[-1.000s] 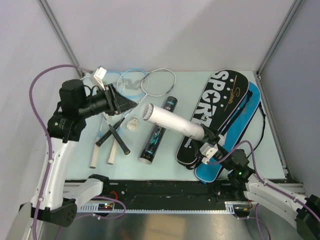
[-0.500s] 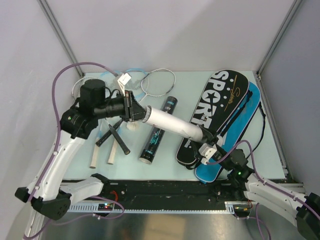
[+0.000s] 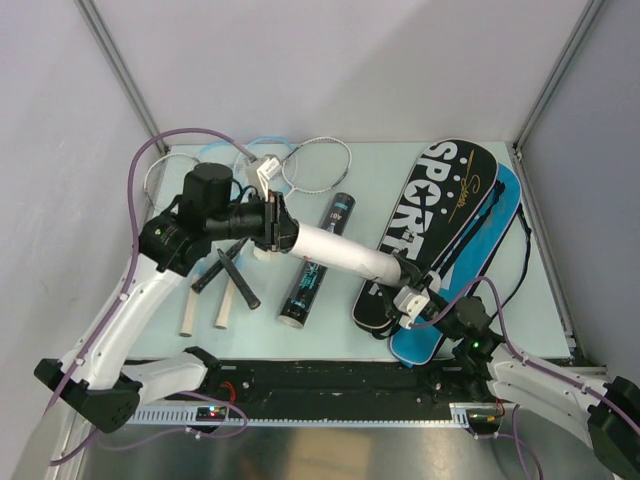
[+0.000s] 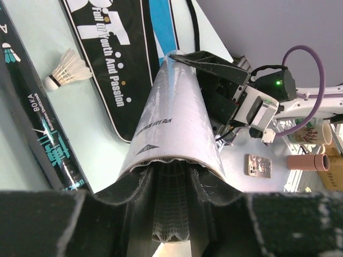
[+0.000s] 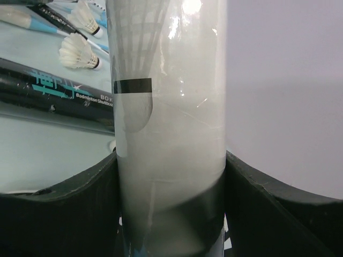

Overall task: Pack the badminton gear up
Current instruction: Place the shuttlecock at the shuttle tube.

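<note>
Right fingers point(image 5: 59, 214) clamp the lower-right end of a long white tube point(image 3: 345, 252), slanting across frame centre; left fingers point(image 4: 136, 214) pinch a small white feather shuttlecock point(image 4: 170, 214) at its open mouth.

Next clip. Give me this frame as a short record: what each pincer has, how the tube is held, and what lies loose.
left pincer: shut on a shuttlecock, at the white tube's open mouth
right pincer: shut on the white tube's lower end, holding the tube tilted above the table
black tube: lying flat, crossed over by the white tube
bags: black bag overlapping blue bag, at right
rackets: back left, unpacked
loose shuttlecock: between black tube and black bag
</note>
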{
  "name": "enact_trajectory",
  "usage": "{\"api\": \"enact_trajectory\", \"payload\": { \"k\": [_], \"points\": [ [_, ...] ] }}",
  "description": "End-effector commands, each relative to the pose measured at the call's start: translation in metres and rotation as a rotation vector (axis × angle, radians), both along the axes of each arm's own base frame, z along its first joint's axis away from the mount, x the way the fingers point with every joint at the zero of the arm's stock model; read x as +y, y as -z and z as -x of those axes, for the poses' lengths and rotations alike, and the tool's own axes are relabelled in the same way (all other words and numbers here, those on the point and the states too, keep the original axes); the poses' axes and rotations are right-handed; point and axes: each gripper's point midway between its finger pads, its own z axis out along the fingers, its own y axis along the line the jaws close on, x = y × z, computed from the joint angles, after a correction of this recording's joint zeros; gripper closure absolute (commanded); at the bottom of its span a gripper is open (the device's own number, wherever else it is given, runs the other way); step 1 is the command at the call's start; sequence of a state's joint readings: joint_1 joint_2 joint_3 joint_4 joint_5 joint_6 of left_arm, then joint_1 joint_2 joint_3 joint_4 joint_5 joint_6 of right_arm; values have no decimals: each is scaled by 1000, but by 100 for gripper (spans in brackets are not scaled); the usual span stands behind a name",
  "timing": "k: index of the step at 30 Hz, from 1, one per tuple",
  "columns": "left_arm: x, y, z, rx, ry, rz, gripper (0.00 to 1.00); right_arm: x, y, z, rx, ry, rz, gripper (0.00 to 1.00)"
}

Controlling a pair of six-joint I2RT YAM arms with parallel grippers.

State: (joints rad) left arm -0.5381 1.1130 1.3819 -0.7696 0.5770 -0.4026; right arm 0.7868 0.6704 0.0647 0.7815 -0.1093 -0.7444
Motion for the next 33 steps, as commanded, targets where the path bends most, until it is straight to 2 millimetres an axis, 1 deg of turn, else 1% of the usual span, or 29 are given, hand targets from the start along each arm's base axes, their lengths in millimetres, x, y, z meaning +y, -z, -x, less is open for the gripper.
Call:
{"api": "enact_trajectory", "payload": {
  "k": [1, 5, 9, 12, 16, 22, 26, 28, 30, 33],
  "points": [
    [-3, 15, -3, -26, 16, -41, 67, 7, -56, 5, -92, -43, -137, 70],
    [-7, 19, -2, -39, 21, -58, 64, 11, -55, 5, -79, -57, -141, 70],
    [-7, 14, -4, -69, -1, -61, 62, 12, -53, 4, -65, -59, -141, 70],
    [1, -2, -8, -111, -63, -48, 54, 8, -51, 2, -56, -36, -149, 70],
    [15, -28, -9, -148, -136, -12, 49, 0, -50, 1, -52, -6, -166, 70],
    [38, -74, -2, -254, -200, 51, 45, -7, -46, 1, -41, 10, -173, 70],
    [50, -97, -2, -303, -243, 67, 44, -8, -47, 2, -38, 9, -183, 70],
    [55, -106, -2, -324, -266, 71, 44, -9, -48, 2, -35, 11, -187, 70],
    [59, -110, -3, -332, -285, 67, 44, -10, -48, 2, -33, 13, -193, 70],
    [59, -104, -6, -308, -291, 48, 44, -12, -50, 3, -38, 14, -203, 70]
  ]
}}
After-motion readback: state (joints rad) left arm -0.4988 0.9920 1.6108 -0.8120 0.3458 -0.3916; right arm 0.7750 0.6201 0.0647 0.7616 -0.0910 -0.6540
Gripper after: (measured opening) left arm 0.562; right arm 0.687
